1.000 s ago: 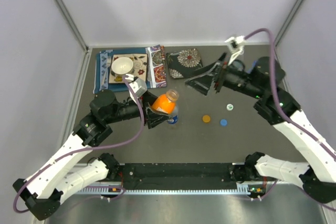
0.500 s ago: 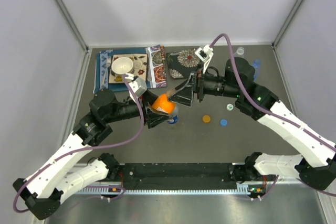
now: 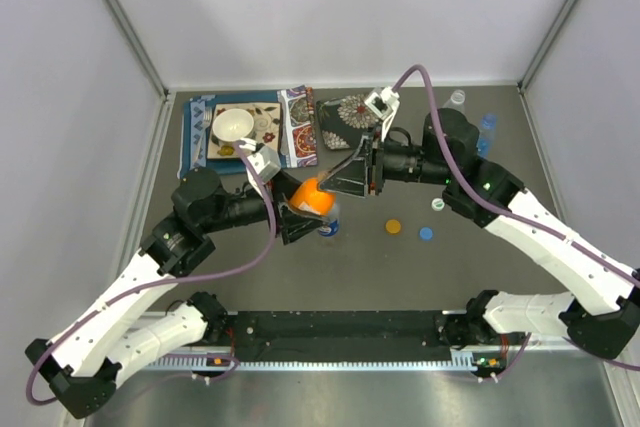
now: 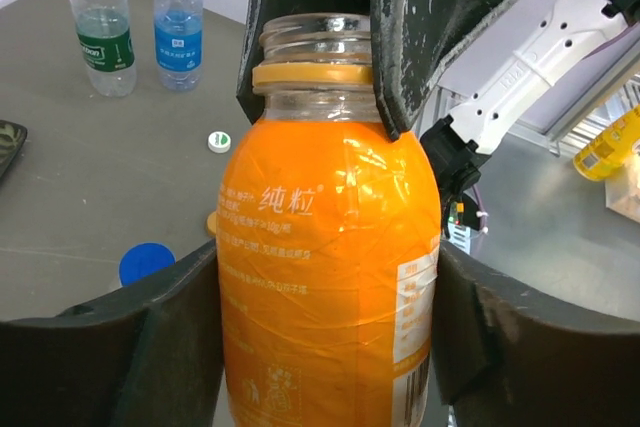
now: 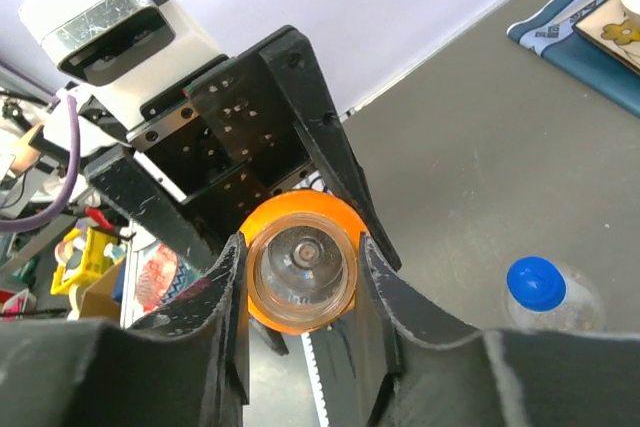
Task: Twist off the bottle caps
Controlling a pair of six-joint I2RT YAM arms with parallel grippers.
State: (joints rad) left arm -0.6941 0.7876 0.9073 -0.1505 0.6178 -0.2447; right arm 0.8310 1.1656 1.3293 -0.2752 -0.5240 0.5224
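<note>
Orange bottle [image 4: 320, 197] in left gripper [image 4: 325, 297]

— The orange bottle [image 4: 330, 177] between the black fingers of the left gripper [image 4: 322, 287]: which colours does it show?
— A bright orange body with white lettering, and a clear neck with a pale yellow ring. The right gripper [image 5: 300, 257] at that neck is black too.
— And past the fingers?
— A dark grey table [image 4: 60, 187], a blue cap [image 4: 145, 262] and a white cap [image 4: 219, 141] with a green centre. Farther off stands a clear bottle [image 4: 100, 32] with a green label, and next to it a blue-tinted bottle [image 4: 179, 22].
— Any patterns?
— There is a blue mat [image 3: 195, 107] with ornamental borders near the left gripper, and a black mat [image 3: 350, 112] with a pale floral medallion near the right one.
</note>
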